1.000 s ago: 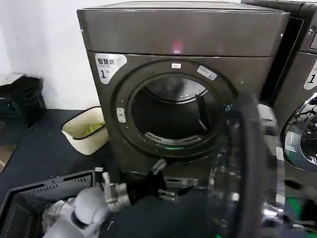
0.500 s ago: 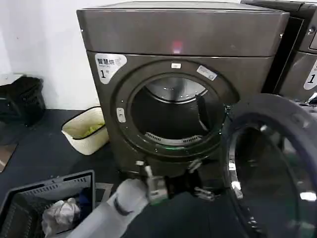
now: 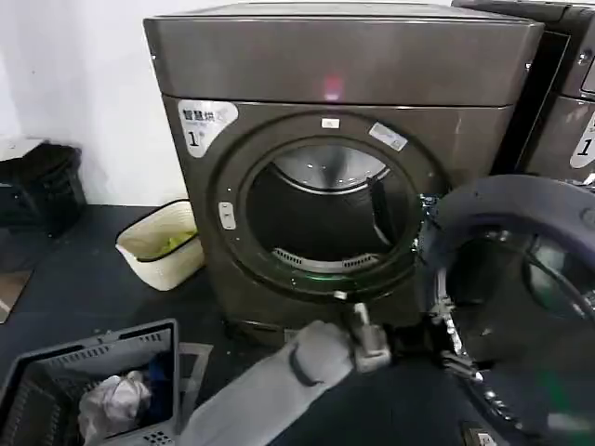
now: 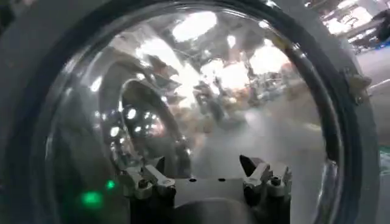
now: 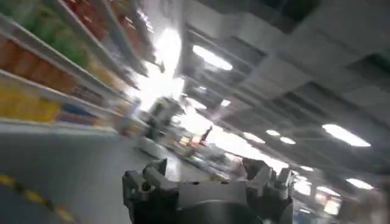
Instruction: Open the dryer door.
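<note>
From the head view, your job looks almost done: the dryer door (image 3: 521, 307) hangs swung out to the right of the dryer (image 3: 335, 158), drum exposed, left gripper (image 3: 444, 346) at its inner side. In the left wrist view, its jaws stand released before the glass. In the right wrist view, the right gripper (image 5: 207, 176) is moving fast, jaws parted, holding nothing.

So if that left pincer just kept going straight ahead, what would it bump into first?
Most likely the inner side of the open dryer door. The left pincer points straight at the door's domed glass, with nothing visible between them, though how near it is can't be judged.
</note>
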